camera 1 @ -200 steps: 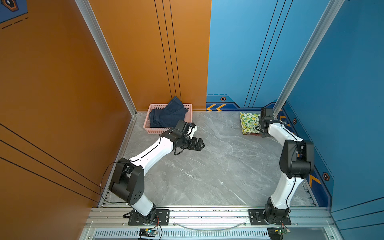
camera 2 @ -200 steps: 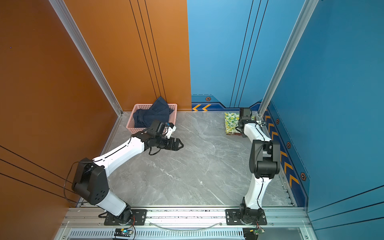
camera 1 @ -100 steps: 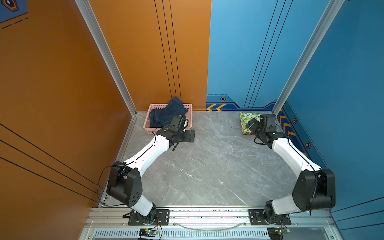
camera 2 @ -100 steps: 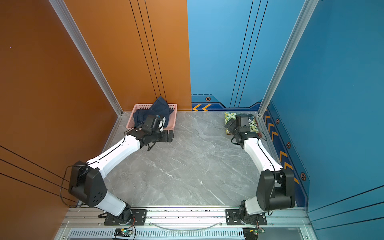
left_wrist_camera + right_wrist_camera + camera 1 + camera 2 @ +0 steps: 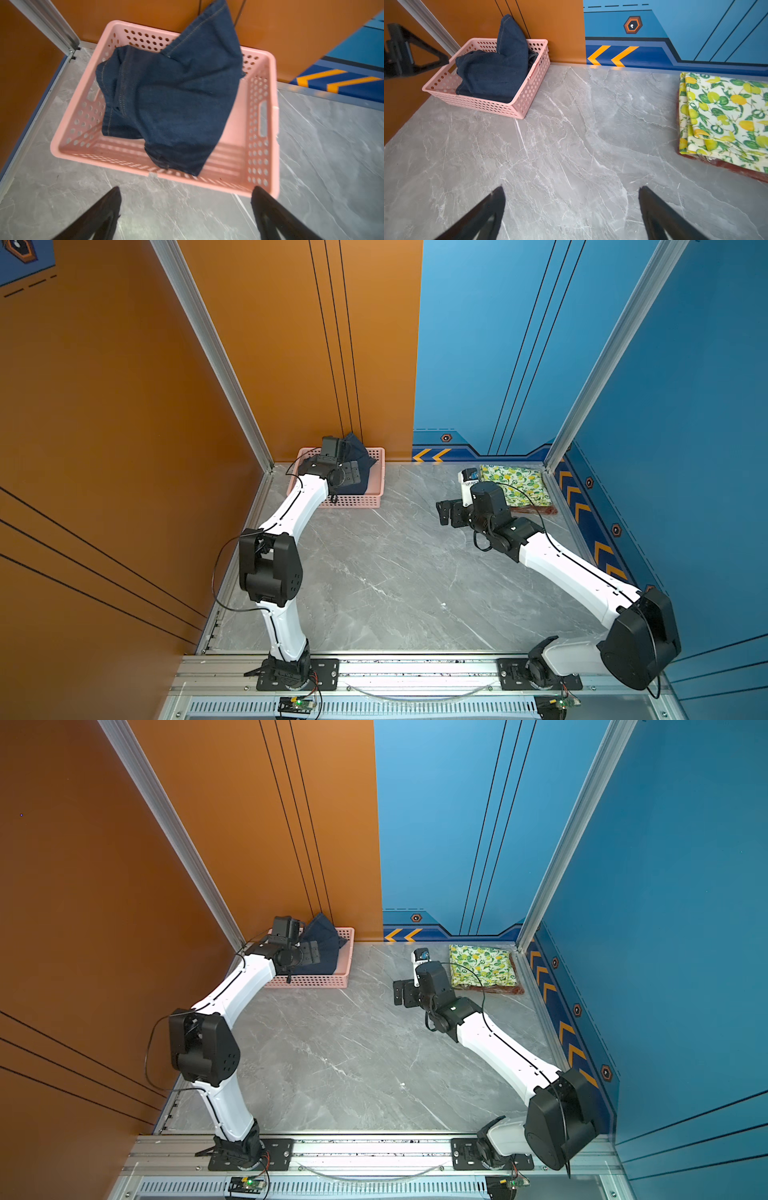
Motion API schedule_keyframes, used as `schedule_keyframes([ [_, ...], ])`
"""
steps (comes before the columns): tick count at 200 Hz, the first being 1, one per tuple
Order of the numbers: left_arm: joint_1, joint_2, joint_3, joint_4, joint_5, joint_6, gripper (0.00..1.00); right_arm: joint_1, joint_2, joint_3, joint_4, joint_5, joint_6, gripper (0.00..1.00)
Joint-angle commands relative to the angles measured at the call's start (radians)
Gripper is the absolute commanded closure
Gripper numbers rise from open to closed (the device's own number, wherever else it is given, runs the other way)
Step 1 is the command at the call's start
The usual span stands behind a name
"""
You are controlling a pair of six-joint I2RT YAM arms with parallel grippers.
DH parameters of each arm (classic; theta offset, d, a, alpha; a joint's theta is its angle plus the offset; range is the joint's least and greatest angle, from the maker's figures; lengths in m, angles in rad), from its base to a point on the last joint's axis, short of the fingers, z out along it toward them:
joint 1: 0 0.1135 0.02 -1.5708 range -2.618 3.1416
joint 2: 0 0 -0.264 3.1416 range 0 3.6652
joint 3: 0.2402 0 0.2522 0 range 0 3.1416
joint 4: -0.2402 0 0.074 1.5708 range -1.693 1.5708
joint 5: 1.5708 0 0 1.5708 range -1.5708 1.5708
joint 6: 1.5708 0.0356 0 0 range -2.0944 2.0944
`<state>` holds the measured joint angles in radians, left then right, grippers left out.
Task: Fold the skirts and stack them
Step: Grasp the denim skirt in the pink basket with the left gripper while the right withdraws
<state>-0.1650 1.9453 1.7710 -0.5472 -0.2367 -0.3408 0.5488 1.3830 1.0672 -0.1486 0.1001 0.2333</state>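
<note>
Two skirts looked done: the folded white lemon-and-leaf print skirt (image 5: 724, 116) lay atop the rust-red woolly skirt (image 5: 747, 174) (only its edge showed) by the blue wall (image 5: 695, 25). The dark blue denim skirt (image 5: 172, 99) lay crumpled in the pink perforated plastic basket (image 5: 259, 124), yet to fold. The left gripper (image 5: 187, 191) hung near it, jaws apart, empty; the right gripper (image 5: 571, 191) likewise.

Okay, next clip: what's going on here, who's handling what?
Nothing is held right now. The left gripper is open, poised at the near edge of the pink basket, where the denim skirt lies crumpled, one corner sticking up above the rim. The right gripper is open too, above the bare table beside the stack in the far right corner: the lemon-print skirt folded on top of the rust-red skirt. Two are stacked, one is left.
</note>
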Motion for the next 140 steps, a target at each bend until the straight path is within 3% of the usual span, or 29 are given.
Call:
schedule_keyframes([
  [1, 0.036, 0.084, 0.124, -0.112, -0.041, -0.023, 0.02, 0.061, 0.014, -0.034, 0.093, 0.043, -0.081, 0.0],
  [57, 0.113, 0.276, 0.364, -0.178, 0.028, -0.068, 0.0, 0.194, 0.033, -0.013, 0.103, 0.065, -0.102, 0.0],
  [107, 0.146, 0.455, 0.576, -0.262, 0.014, -0.081, 0.06, 0.195, 0.044, 0.01, 0.089, 0.084, -0.084, 0.0],
  [140, 0.165, 0.518, 0.615, -0.268, 0.017, -0.103, 0.11, 0.193, 0.05, 0.013, 0.1, 0.13, -0.057, 0.0],
])
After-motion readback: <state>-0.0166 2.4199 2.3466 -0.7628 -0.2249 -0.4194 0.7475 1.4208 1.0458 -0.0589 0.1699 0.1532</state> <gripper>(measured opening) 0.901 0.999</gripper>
